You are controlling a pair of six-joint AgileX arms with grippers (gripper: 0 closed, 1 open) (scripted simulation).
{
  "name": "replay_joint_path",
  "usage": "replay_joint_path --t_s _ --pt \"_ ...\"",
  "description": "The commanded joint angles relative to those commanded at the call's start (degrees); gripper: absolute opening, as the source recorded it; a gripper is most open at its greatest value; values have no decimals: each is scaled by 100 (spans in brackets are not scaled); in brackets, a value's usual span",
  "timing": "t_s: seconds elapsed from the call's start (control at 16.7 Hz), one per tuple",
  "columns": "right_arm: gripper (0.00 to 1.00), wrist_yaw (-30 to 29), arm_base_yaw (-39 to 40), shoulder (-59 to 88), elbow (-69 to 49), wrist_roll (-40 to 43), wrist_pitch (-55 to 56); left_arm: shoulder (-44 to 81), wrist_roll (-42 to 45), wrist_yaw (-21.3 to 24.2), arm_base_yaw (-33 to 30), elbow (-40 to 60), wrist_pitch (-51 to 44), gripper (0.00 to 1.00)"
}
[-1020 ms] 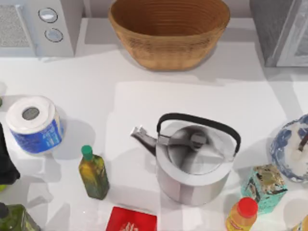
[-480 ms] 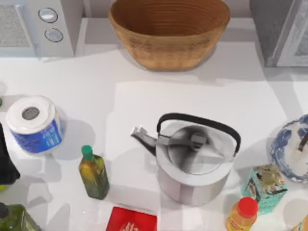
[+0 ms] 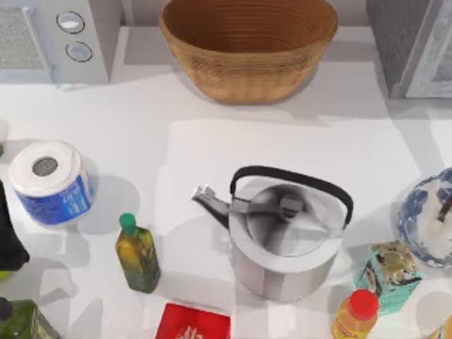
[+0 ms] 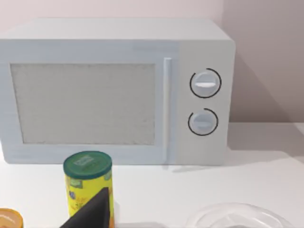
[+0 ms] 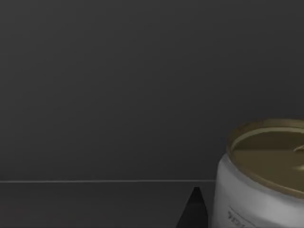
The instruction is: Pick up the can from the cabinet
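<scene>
Can (image 5: 263,175) upright on dark shelf, claw fingertip (image 5: 194,211) beside.

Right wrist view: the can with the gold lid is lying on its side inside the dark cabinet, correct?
Not quite. The can stands upright, its gold lid facing up, as the right wrist view shows. The rest holds: it sits inside the dark cabinet.

Setting: rendered domestic kitchen. White tabletop (image 3: 212,141) carrying a white microwave (image 4: 118,90) with two dials, steel kettle (image 3: 282,236) with black handle, woven basket (image 3: 247,46), olive-oil bottle (image 3: 138,256), paper roll (image 3: 49,180), orange-juice bottle (image 3: 353,314), patterned bowl (image 3: 424,222), grey cabinet (image 3: 413,46) at back right.
</scene>
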State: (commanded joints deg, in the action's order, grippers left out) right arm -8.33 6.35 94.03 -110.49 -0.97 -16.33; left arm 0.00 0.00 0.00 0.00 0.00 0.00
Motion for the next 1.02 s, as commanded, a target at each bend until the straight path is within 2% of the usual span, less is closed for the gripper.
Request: replay_joint_path --t_s 0.54,1.02 --pt "0 -564 641 -2284 355 9 -1890 0 0 0 0 0 0 100" --pt "0 -555 617 -2464 529 3 -1882 0 0 0 0 0 0 100"
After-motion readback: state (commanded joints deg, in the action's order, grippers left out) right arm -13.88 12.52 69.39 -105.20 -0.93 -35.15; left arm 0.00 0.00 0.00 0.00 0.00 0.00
